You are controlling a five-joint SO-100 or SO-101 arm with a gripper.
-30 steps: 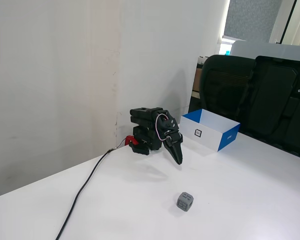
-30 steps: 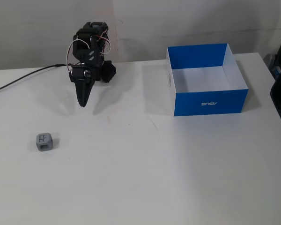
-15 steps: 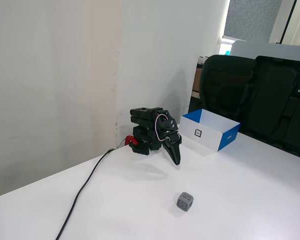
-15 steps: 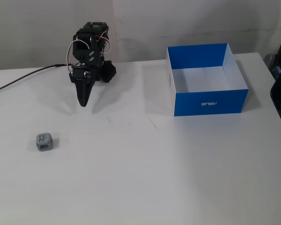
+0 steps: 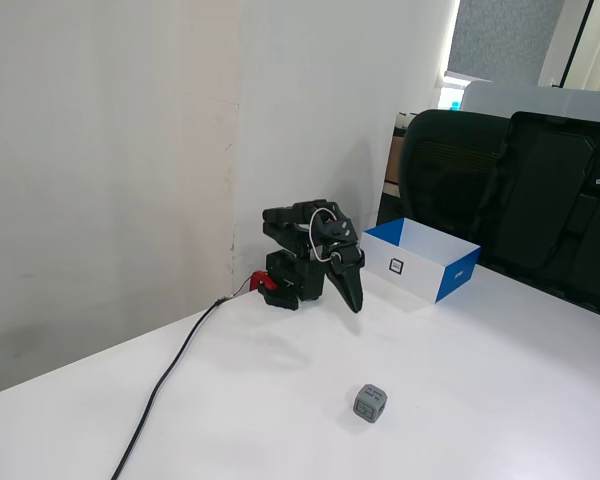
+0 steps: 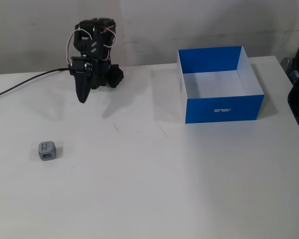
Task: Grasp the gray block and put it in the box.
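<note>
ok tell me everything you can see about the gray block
The gray block is a small cube with rounded corners and recessed marks on its faces, matte like plastic. It sits flat and alone on the white table, nothing touching it, well apart from the arm's hand and far from the blue box.

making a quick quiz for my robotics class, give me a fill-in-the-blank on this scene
1. The gray block lies on the ____, not in the box.
2. The box has two ____ walls and two white ones.
3. The end effector points ____, holding nothing.
4. A black ____ runs from the arm's base across the table.

Missing words: table; blue; downward; cable
</note>
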